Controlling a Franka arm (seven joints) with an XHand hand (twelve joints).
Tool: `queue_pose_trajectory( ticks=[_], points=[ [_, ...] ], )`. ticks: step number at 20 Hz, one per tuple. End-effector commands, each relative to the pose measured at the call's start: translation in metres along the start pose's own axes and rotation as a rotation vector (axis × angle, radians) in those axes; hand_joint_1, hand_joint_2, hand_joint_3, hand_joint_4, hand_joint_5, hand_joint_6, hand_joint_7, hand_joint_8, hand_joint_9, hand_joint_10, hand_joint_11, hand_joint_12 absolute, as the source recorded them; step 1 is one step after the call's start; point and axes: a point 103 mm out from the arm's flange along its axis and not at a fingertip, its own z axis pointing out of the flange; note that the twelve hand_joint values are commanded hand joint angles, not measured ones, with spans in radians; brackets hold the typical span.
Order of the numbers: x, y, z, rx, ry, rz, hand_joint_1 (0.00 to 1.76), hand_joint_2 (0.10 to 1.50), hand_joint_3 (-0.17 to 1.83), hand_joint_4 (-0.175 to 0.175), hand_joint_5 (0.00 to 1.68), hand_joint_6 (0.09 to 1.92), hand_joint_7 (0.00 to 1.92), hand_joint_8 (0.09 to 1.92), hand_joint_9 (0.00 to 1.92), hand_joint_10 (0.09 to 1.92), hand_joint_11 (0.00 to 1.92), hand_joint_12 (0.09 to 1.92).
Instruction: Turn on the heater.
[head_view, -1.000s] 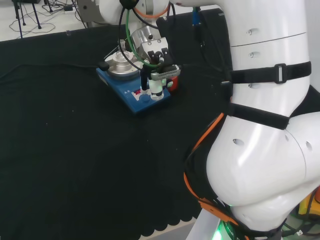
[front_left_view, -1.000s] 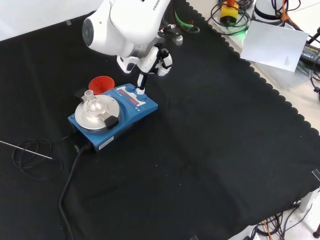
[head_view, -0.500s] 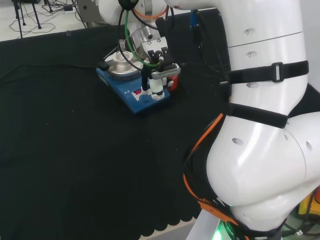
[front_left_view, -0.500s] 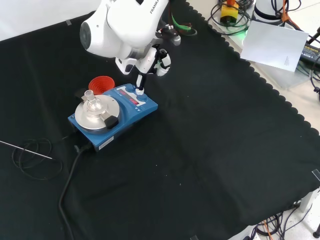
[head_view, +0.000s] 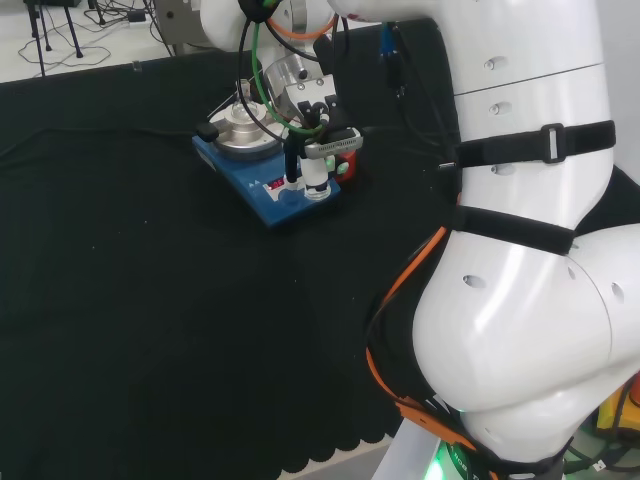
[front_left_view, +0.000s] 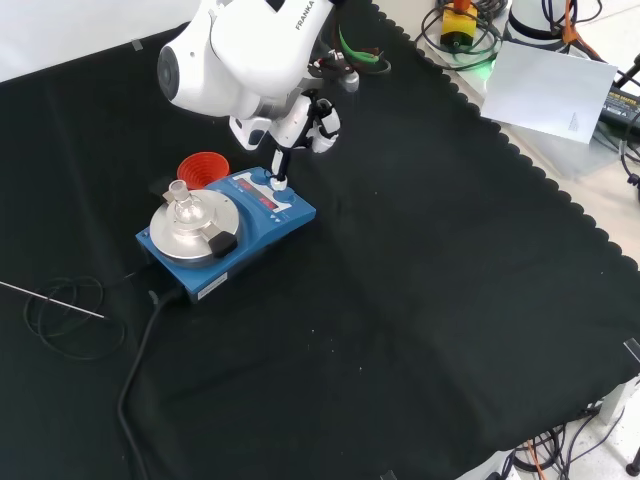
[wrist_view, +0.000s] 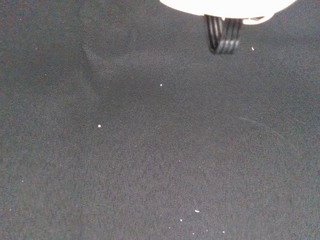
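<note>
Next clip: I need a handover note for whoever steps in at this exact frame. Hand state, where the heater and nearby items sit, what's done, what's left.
Hand: one finger pointing down, its tip at the heater's control panel; other fingers curled, holding nothing.
Heater: blue, on the black cloth, power cable trailing off toward the front view's bottom. A small glass piece stands on its round metal plate.
Red ribbed ring: just behind the heater in the front view.
Done: finger brought to the panel.
Left: whether the switch has been pressed cannot be told; confirm, then withdraw.
</note>
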Motion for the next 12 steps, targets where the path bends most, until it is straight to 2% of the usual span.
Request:
queue_pose_trajectory(
  ticks=[1,12],
  points=[
    [-0.006,0.001,0.001,-0.002,0.007,-0.001,1.49,0.65,1.05,-0.018,0.28,0.09,1.67,1.92,1.81,1.83,1.72,1.38],
    [0.004,0.004,0.001,-0.008,-0.004,0.000,1.49,0.64,1.06,-0.020,0.28,0.09,1.67,1.92,1.81,1.82,1.72,1.38]
  ],
)
